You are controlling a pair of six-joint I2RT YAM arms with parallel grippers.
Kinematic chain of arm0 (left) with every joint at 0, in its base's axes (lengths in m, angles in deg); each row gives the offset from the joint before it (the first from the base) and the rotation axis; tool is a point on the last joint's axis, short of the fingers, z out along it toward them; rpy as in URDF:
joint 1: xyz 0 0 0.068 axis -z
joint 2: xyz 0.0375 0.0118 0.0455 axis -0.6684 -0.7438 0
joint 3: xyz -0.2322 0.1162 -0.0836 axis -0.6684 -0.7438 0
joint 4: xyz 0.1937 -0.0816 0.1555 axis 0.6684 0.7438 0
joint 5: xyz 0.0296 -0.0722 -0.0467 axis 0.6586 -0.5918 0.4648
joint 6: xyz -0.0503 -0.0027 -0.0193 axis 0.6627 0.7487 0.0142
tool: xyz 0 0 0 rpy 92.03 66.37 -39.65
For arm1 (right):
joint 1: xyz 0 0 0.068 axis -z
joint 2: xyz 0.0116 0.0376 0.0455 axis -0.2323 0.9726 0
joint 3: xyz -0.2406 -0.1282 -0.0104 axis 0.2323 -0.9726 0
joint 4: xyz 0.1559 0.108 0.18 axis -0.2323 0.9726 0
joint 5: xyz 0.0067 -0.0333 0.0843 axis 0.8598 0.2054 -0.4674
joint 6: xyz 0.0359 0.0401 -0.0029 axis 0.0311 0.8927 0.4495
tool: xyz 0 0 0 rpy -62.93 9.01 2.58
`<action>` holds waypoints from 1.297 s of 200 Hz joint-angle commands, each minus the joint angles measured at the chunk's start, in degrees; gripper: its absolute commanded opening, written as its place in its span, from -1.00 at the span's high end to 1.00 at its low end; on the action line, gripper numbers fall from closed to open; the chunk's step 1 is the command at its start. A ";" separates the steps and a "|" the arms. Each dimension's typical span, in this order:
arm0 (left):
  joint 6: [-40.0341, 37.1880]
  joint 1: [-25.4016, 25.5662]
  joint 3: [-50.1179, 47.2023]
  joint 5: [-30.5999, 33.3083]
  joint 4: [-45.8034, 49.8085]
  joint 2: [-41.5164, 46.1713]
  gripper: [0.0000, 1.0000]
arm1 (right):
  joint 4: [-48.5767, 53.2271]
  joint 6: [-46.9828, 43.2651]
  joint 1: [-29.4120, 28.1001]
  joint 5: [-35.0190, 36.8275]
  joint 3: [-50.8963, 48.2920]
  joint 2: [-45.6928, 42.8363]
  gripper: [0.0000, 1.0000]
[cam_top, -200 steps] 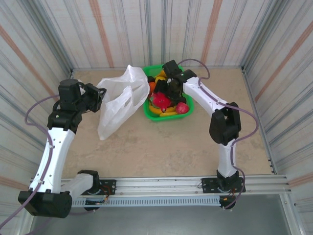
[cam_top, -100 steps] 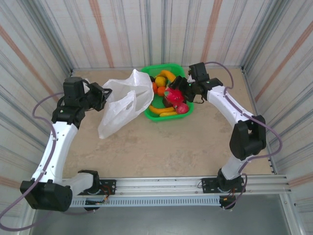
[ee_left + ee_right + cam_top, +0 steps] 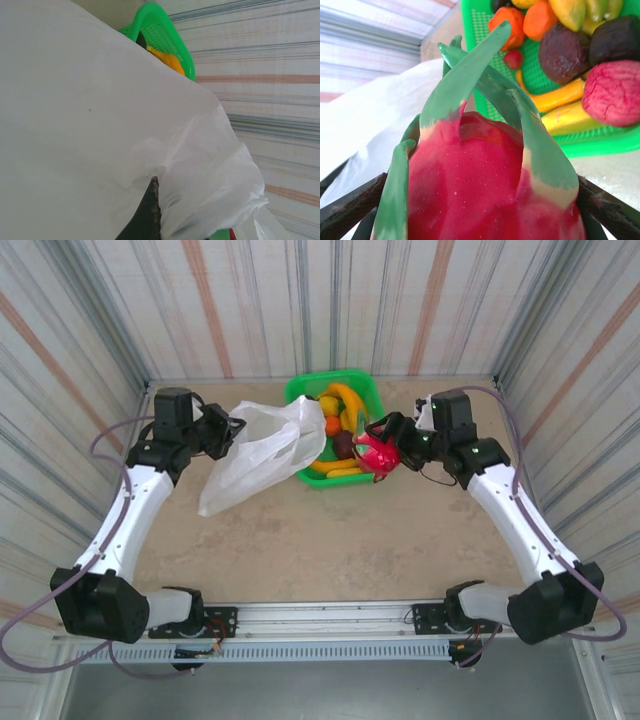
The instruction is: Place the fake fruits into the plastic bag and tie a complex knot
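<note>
My left gripper [image 3: 232, 430] is shut on a fold of the white plastic bag [image 3: 255, 455], holding it up next to the green basket [image 3: 298, 390]. In the left wrist view one dark fingertip [image 3: 150, 200] pokes out of the bag film [image 3: 90, 115]. My right gripper [image 3: 385, 450] is shut on a red fake dragon fruit [image 3: 376, 453] with green scales, just right of the basket and off the table. That fruit [image 3: 480, 180] sits between the two dark fingers [image 3: 350, 202]. Bananas [image 3: 565, 117], dark purple pieces [image 3: 562, 47], an orange piece [image 3: 537, 17] and a pink-red piece [image 3: 612, 92] lie in the basket.
The basket [image 3: 540, 80] stands at the back middle of the beige table [image 3: 340, 540]. Striped walls [image 3: 80, 360] close in the left, back and right sides. The bag's lower end [image 3: 215, 502] rests on the table left of the basket.
My right arm swung out of the basket to the right, carrying the dragon fruit. My left arm moved slightly right, keeping the bag next to the basket.
</note>
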 commanded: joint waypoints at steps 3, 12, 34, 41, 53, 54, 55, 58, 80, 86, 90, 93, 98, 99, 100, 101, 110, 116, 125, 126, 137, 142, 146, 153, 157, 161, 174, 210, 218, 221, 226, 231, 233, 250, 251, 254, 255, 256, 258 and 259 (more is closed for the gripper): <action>-1.94 0.82 2.91 0.05 -1.75 -1.63 1.00 | -1.26 3.52 -0.71 -5.36 -2.20 -4.47 -0.27; -2.51 1.04 3.45 -0.62 -1.89 -2.31 1.00 | -2.40 4.60 -1.66 -5.70 -3.48 -5.97 -0.27; -3.75 1.43 4.26 -1.81 -1.80 -3.58 1.00 | -5.18 7.65 -4.97 -6.63 -6.14 -7.82 -0.27; -4.41 1.53 4.39 -2.13 -1.80 -3.72 1.00 | -6.32 8.42 -6.26 -6.78 -6.60 -7.84 -0.27; -5.62 1.64 4.55 -2.50 -1.48 -3.90 1.00 | -8.10 9.57 -9.24 -6.94 -6.86 -6.96 -0.27; -5.77 1.63 4.56 -2.55 -1.42 -3.92 1.00 | -8.20 9.66 -9.44 -6.96 -6.80 -6.87 -0.27; -5.85 1.63 4.57 -2.57 -1.39 -3.93 1.00 | -8.30 9.75 -9.67 -6.97 -6.78 -6.78 -0.27; -6.11 1.69 4.57 -2.61 -1.25 -3.88 1.00 | -8.61 9.94 -10.29 -6.98 -6.64 -6.49 -0.27; -8.51 1.71 4.57 -2.63 -0.10 -3.61 1.00 | -9.75 10.19 -14.09 -6.89 -3.86 -3.88 -0.27; -9.33 1.71 4.64 -2.63 0.16 -3.52 1.00 | -10.18 10.23 -14.66 -6.80 -3.11 -3.41 -0.27; -9.94 1.71 4.66 -2.60 0.33 -3.48 1.00 | -10.61 10.41 -15.01 -6.73 -2.68 -3.15 -0.27; -10.47 1.71 4.74 -2.66 0.50 -3.45 1.00 | -11.05 10.63 -15.26 -6.79 -2.42 -2.97 -0.27; -11.20 1.71 4.82 -2.79 0.78 -3.43 1.00 | -11.83 10.98 -15.62 -6.98 -2.11 -2.64 -0.27; -11.33 1.71 4.83 -2.82 0.77 -3.42 1.00 | -12.05 10.98 -15.71 -7.03 -2.06 -2.56 -0.27; -11.49 1.71 4.83 -2.88 0.80 -3.37 1.00 | -12.20 11.02 -15.75 -7.09 -2.03 -2.52 -0.27; -11.74 1.71 4.88 -2.96 0.82 -3.39 1.00 | -12.37 11.13 -15.82 -7.13 -1.97 -2.45 -0.27; -13.95 1.71 5.00 -3.92 0.75 -3.40 1.00 | -14.16 12.24 -16.22 -7.77 -1.59 -1.60 -0.27; -15.36 1.71 5.14 -4.69 0.67 -3.30 1.00 | -15.14 12.93 -16.39 -8.38 -1.27 -0.85 -0.27; -17.76 1.71 5.32 -6.20 0.33 -3.30 1.00 | -15.88 13.32 -16.66 -8.98 -0.40 0.43 -0.27; -18.04 1.71 5.34 -6.33 0.32 -3.22 1.00 | -15.87 13.34 -16.67 -9.04 -0.32 0.56 -0.27; -20.92 1.71 5.60 -7.79 0.23 -3.16 1.00 | -15.87 13.26 -16.72 -9.33 1.14 2.12 -0.27; -22.33 1.71 5.67 -8.48 0.08 -3.10 1.00 | -16.08 13.24 -16.74 -9.32 1.67 2.67 -0.27; -23.46 1.71 5.71 -9.09 0.01 -3.06 1.00 | -16.25 13.37 -16.71 -9.38 2.08 3.12 -0.27; -25.59 1.71 5.71 -10.30 -0.40 -2.78 1.00 | -16.56 13.52 -16.74 -9.53 2.79 3.92 -0.27; -26.67 1.71 5.64 -11.04 -0.67 -2.68 1.00 | -16.67 13.50 -16.71 -9.60 3.22 4.40 -0.27; -27.70 1.71 5.59 -11.75 -0.94 -2.54 1.00 | -16.67 13.52 -16.74 -9.70 3.75 4.82 -0.27; -31.14 1.65 5.43 -13.76 -1.35 -2.17 1.00 | -16.83 13.83 -16.76 -9.80 5.33 6.22 -0.27; -36.41 1.71 4.41 -17.54 -2.28 -1.15 1.00 | -17.84 15.94 -16.30 -8.91 8.38 9.73 -0.27; -36.80 1.71 4.01 -18.10 -2.79 -0.90 1.00 | -17.98 16.52 -16.25 -8.72 8.83 10.50 -0.27; -36.96 1.71 3.90 -18.28 -2.84 -0.86 1.00 | -18.06 16.67 -16.20 -8.63 9.01 10.79 -0.27; -37.27 1.71 3.80 -18.54 -3.00 -0.70 1.00 | -18.15 16.69 -16.19 -8.56 9.27 11.19 -0.27; -37.71 1.71 3.70 -18.79 -3.03 -0.56 1.00 | -18.24 16.69 -16.23 -8.43 9.55 11.54 -0.27; -37.80 1.78 3.69 -18.86 -3.03 -0.54 1.00 | -18.31 16.69 -16.28 -8.36 9.59 11.75 -0.27; -38.43 2.18 3.52 -19.12 -3.27 -0.02 1.00 | -19.47 19.69 -16.18 -8.12 9.86 12.84 -0.27; -38.44 2.25 3.52 -19.12 -3.28 0.00 1.00 | -19.56 19.77 -16.21 -8.13 9.82 12.92 -0.27; -38.44 2.36 3.47 -19.12 -3.36 0.10 1.00 | -19.78 20.03 -16.27 -8.15 9.86 13.17 -0.27; -38.44 2.43 3.49 -19.12 -3.37 0.10 1.00 | -19.85 20.12 -16.25 -8.18 9.86 13.26 -0.27; -38.44 2.51 3.51 -19.12 -3.42 0.11 1.00 | -19.92 20.16 -16.29 -8.24 9.86 13.34 -0.27; -38.44 2.61 3.49 -19.12 -3.41 0.17 1.00 | -20.03 20.30 -16.31 -8.22 9.93 13.52 -0.27; -38.44 2.69 3.46 -19.12 -3.48 0.19 1.00 | -20.06 20.34 -16.27 -8.26 9.94 13.56 -0.27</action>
